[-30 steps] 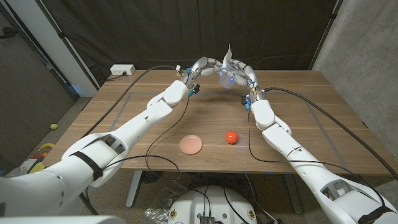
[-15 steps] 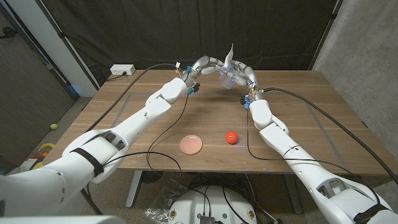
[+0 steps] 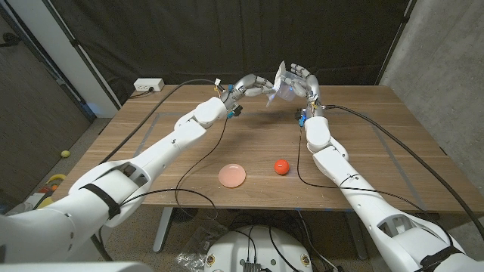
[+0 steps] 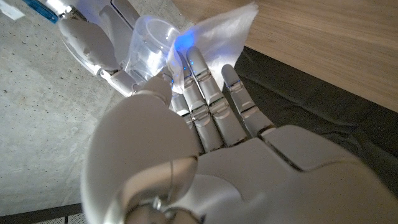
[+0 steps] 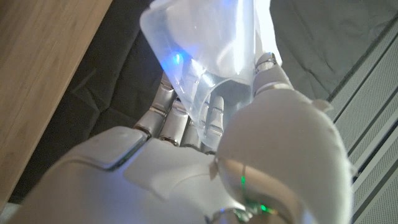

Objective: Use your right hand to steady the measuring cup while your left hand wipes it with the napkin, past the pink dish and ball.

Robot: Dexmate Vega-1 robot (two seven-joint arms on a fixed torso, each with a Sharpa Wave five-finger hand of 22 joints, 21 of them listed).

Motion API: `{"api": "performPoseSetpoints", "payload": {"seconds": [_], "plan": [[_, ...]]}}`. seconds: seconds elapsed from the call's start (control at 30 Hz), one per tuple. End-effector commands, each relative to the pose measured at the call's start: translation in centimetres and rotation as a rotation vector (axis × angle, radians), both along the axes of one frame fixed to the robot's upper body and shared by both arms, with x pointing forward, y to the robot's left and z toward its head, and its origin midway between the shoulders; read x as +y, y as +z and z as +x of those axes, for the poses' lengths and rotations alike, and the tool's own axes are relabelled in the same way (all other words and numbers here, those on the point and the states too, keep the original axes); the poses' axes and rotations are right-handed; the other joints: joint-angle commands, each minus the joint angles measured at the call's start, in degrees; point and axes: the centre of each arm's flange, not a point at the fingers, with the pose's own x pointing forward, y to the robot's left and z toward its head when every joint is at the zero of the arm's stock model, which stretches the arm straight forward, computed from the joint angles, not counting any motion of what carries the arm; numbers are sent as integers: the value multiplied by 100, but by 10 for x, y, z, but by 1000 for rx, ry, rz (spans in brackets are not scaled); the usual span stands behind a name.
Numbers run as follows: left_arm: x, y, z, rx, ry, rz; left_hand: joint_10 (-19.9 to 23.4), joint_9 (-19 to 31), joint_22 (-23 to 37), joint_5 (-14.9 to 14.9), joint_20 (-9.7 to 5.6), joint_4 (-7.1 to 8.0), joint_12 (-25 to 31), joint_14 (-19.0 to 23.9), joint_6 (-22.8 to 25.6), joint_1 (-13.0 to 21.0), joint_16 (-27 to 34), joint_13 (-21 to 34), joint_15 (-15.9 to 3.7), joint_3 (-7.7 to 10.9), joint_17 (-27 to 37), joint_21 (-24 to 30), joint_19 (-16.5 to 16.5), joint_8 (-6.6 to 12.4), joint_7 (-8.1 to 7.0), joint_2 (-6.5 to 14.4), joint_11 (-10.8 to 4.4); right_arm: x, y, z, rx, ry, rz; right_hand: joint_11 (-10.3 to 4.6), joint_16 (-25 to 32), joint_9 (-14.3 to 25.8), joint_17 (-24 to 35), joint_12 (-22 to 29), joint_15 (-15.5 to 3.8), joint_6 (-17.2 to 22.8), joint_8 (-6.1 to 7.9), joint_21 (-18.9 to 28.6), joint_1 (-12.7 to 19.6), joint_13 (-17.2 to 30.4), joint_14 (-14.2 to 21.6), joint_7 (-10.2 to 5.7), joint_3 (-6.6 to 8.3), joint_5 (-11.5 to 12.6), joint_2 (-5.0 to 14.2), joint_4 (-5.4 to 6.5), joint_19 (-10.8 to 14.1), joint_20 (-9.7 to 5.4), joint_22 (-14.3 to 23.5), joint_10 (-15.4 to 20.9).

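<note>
Scene: Over the far side of the wooden table [image 3: 378, 128], well beyond the pink dish [image 3: 232, 175] and the red ball [image 3: 281, 166], both robot hands meet in the air.
Cup: The clear measuring cup [image 3: 288, 89] is up off the table, gripped in the right hand [image 3: 302, 83], whose fingers wrap its wall with the thumb closed over it.
Napkin: The white napkin [image 3: 279, 75] sits between the left hand [image 3: 255, 85] and the cup, its corner sticking up; the left fingers [image 4: 198, 78] press it to the cup's side.
Change: Within the last second the right hand has turned more upright and risen a little, tipping the cup toward the left hand, which has lowered slightly.
Meaning: The wipe looks under way, with the cup steadied and the cloth in contact.
Dish and ball: Both lie near the front edge, apart from each other, where they were.
</note>
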Motion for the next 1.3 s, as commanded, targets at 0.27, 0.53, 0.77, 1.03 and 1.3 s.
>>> {"api": "performPoseSetpoints", "payload": {"seconds": [0.27,0.53,0.77,1.03,1.3], "plan": [[9,-10,0,7,52,2,-72,39,14,24,11,50,66,68,246,8,-38,80,-275,38,53,64,2,-8,278,25,-145,-1,1,-3,-19,89,104,11,24,8,8,-35,-788,24,15,104,889,32,84,37,25,-5,866,12,-44,-997,7,41],[3,-4,0,1,30,-10,-83,48,13,23,16,63,79,55,236,3,-64,120,-268,47,72,84,-14,-14,279,24,-148,1,-3,-3,-4,77,65,10,26,8,8,-42,-783,21,13,132,892,33,89,43,22,-9,860,18,-65,-1000,0,35],[-3,3,-1,-10,6,-16,-84,48,11,21,17,66,90,68,255,6,-73,150,-272,54,88,102,-19,-11,279,16,-144,8,-7,-4,1,37,-22,21,22,9,6,-45,-781,12,9,152,898,33,81,44,21,-11,855,18,-77,-1001,-4,34],[-10,11,-4,-23,-18,-21,-101,58,9,21,17,72,94,70,255,7,-86,183,-272,60,108,122,-28,-12,272,9,-129,15,-12,-1,13,13,-95,11,11,9,0,-54,-775,3,6,162,898,34,58,42,21,-14,850,25,-103,-999,-21,19],[-15,18,-6,-41,-36,-35,-116,59,7,22,13,77,98,75,258,12,-103,219,-274,73,127,143,-40,-16,266,6,-131,20,-16,-2,22,29,-114,10,7,9,-2,-58,-774,-1,5,177,896,34,48,37,23,-15,856,36,-121,-998,-35,16]]}}
